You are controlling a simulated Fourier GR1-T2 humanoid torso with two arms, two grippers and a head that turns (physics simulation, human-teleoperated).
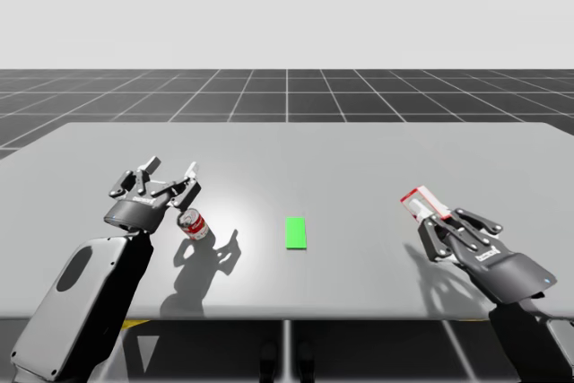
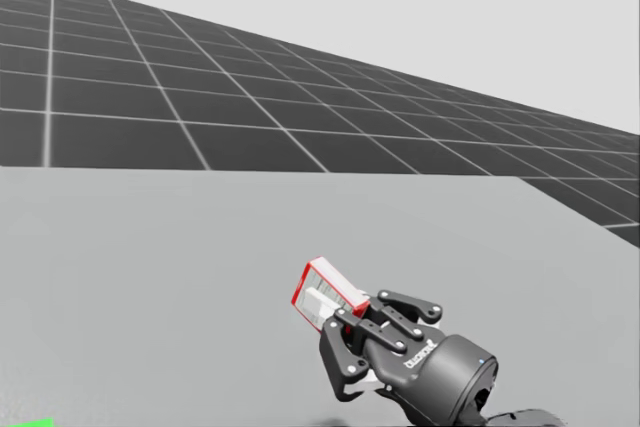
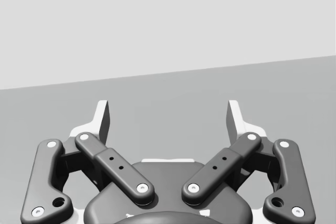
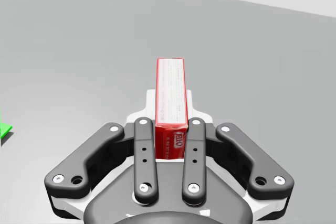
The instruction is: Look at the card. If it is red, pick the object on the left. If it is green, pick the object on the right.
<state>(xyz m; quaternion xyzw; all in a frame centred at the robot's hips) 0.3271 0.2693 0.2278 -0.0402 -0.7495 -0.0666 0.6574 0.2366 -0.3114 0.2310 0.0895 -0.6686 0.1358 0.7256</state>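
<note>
A green card (image 1: 296, 232) lies flat at the middle of the grey table (image 1: 359, 159); its edge also shows beside my right gripper (image 4: 170, 109) as the card (image 4: 4, 129). On the right, a red and white box (image 1: 420, 203) is clamped between the fingers of my right gripper (image 1: 430, 221), tilted and slightly above the tabletop. The head view has the same box (image 2: 322, 293) in that gripper (image 2: 350, 319). The narrow box (image 4: 170, 90) stands on edge between the pads. On the left, a red can (image 1: 193, 223) leans on the table below my open left gripper (image 1: 169, 184), whose fingers (image 3: 102, 121) hold nothing.
The table's front edge (image 1: 287, 318) runs just behind both forearms. A dark gridded floor (image 1: 287, 91) lies beyond the far edge. Bare tabletop stretches between the card and each object.
</note>
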